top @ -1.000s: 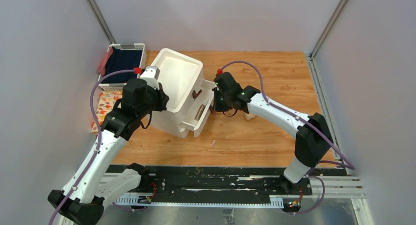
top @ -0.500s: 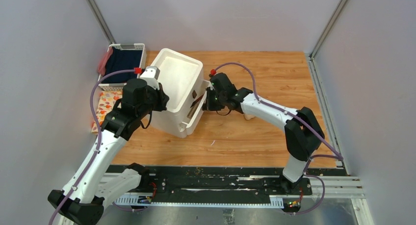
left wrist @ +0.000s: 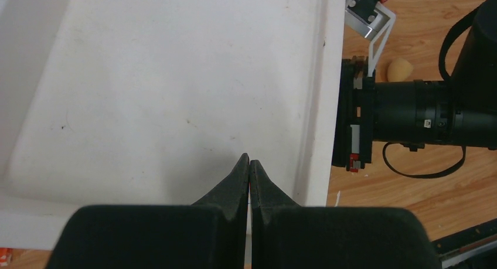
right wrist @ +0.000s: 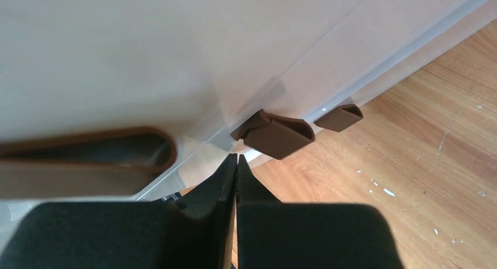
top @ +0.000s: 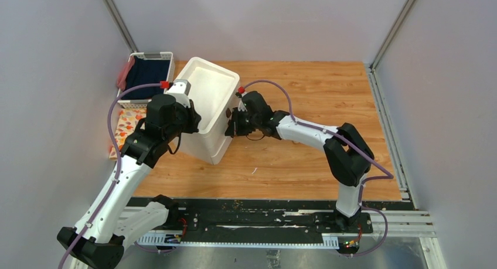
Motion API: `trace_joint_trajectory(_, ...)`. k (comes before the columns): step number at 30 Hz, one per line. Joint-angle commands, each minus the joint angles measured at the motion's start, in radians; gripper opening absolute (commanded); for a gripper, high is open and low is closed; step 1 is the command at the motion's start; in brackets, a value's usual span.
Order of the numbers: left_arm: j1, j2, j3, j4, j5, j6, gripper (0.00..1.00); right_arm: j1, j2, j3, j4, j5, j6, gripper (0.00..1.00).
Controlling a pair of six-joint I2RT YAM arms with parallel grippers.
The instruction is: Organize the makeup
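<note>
The white three-drawer box (top: pixel 210 99) stands left of centre with its drawers shut. My left gripper (top: pixel 196 118) is shut and empty, its tips (left wrist: pixel 249 159) low over the box's flat top (left wrist: pixel 176 87). My right gripper (top: pixel 231 123) is shut and empty against the box's front, its tips (right wrist: pixel 236 159) just below a brown knob (right wrist: pixel 279 135). A second knob (right wrist: pixel 339 117) shows further along. The beige sponge (left wrist: pixel 400 70) lies on the table beyond my right arm. No pencil, brush or reddish-brown stick is in view.
A white basket with dark blue cloth (top: pixel 150 70) stands at the back left, a pink cloth (top: pixel 122 74) at its side and a patterned sheet (top: pixel 124 128) in front of it. Grey walls close in the wooden table (top: pixel 316 87).
My right gripper has moved left against the box front, and the drawer that stood open with sticks in it is now shut. The left arm has not moved.
</note>
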Motion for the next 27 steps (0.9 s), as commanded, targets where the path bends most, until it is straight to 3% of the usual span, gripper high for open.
trace_joint_trajectory(1,-0.007,-0.011,0.006,-0.016,-0.012,0.011,0.00,0.015,-0.117,-0.049,0.052,0.053,0.006,0.07)
trace_joint_trajectory(6,-0.007,0.006,0.011,-0.007,0.016,-0.003,0.00,0.015,-0.217,-0.138,0.083,0.040,0.038,0.22)
trace_joint_trajectory(11,-0.007,-0.002,0.008,-0.008,0.013,-0.004,0.00,0.002,-0.284,-0.265,0.245,0.037,0.120,0.41)
trace_joint_trajectory(22,-0.007,-0.012,0.006,-0.013,0.011,0.001,0.00,-0.071,-0.188,-0.496,0.893,-0.063,0.294,0.42)
trace_joint_trajectory(27,-0.007,-0.013,0.006,-0.018,0.002,0.007,0.00,-0.075,-0.131,-0.529,1.055,-0.077,0.336,0.42)
